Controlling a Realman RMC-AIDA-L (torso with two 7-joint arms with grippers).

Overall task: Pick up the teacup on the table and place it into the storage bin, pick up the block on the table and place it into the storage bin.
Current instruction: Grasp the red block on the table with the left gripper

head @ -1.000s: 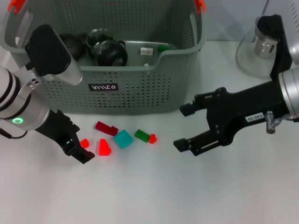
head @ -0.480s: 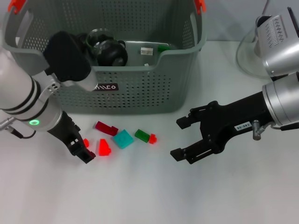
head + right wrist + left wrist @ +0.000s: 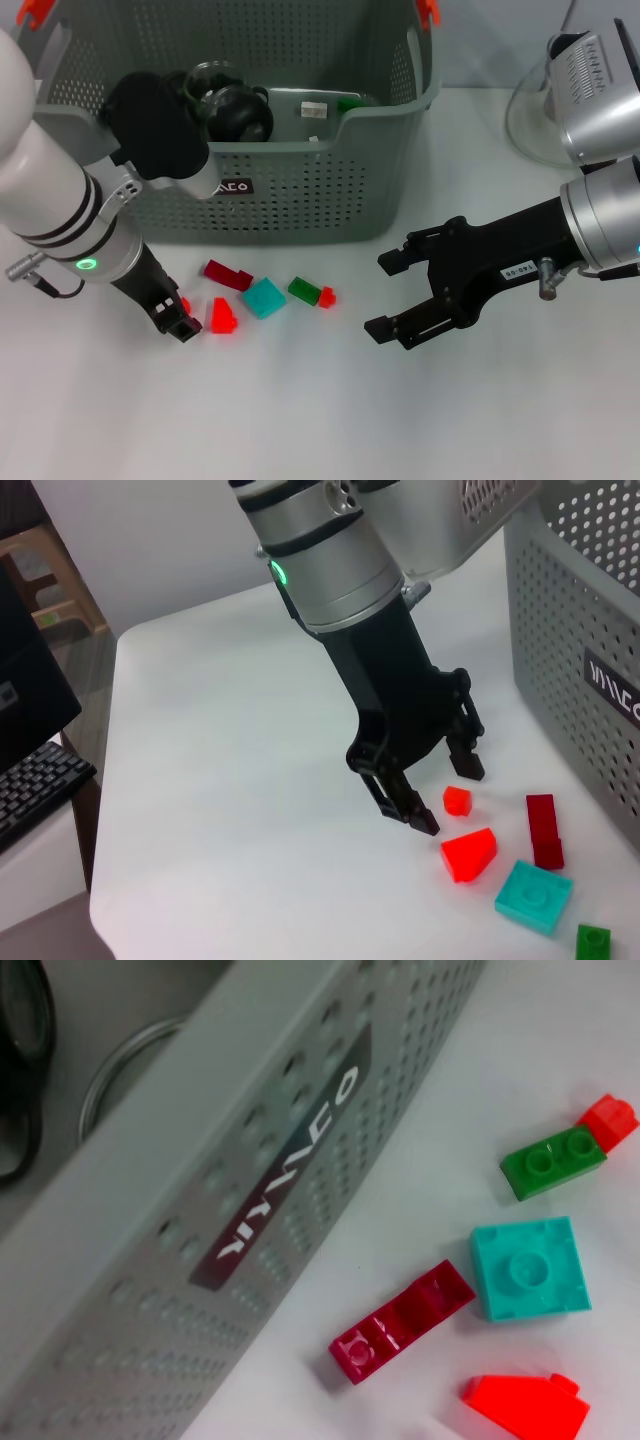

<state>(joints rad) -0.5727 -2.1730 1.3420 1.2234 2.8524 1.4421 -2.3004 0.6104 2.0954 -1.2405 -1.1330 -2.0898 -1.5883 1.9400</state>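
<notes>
Head view: left gripper (image 3: 178, 318) is sitting low on the table (image 3: 300, 420), jaws apart around a small red block (image 3: 183, 304), not clamped. Right gripper (image 3: 390, 294) is hovering with jaws wide apart, holding nothing. Storage bin (image 3: 300, 200) is standing behind the blocks, dark teacup (image 3: 238, 112) inside.

Left wrist view: dark red block (image 3: 400, 1322), teal block (image 3: 527, 1268), green block (image 3: 553, 1160) are lying beside the bin wall.

Right wrist view: left fingers (image 3: 470, 762) are straddling the small red block, gap visible.

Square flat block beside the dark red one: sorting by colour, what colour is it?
Teal block, clearest in the left wrist view.
</notes>
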